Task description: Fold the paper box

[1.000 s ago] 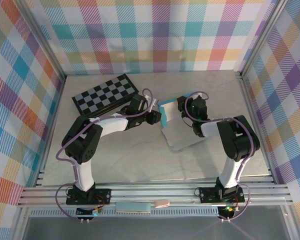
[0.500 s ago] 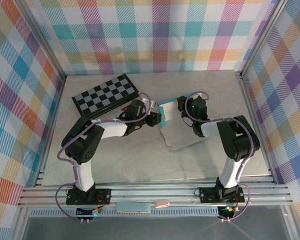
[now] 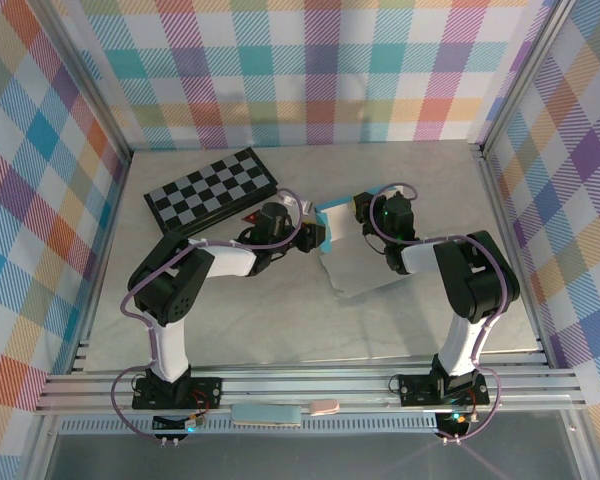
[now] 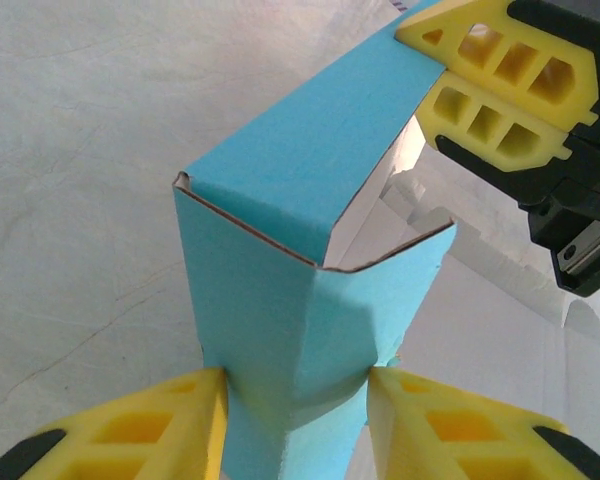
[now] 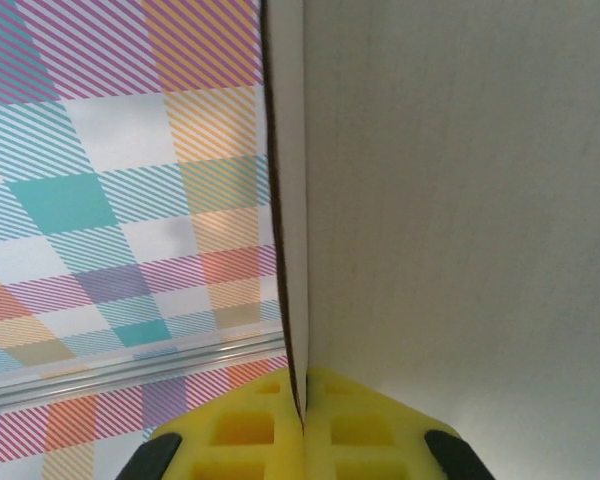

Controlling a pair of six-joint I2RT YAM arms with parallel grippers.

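mid-table, between the two arms, the paper box (image 3: 352, 268) lies part-folded. its pale inner sheet is flat on the table (image 3: 280, 330) and a turquoise wall stands raised at its far left end. the left gripper (image 4: 295, 400) straddles that raised corner, pinching the card from both sides. the right gripper (image 5: 302, 405) is pressed together on a thin card edge. beyond sits the checkerboard (image 3: 210, 187). a harder squeeze could crumple the corner, and opposing pulls could tear the card or spring the crease open.
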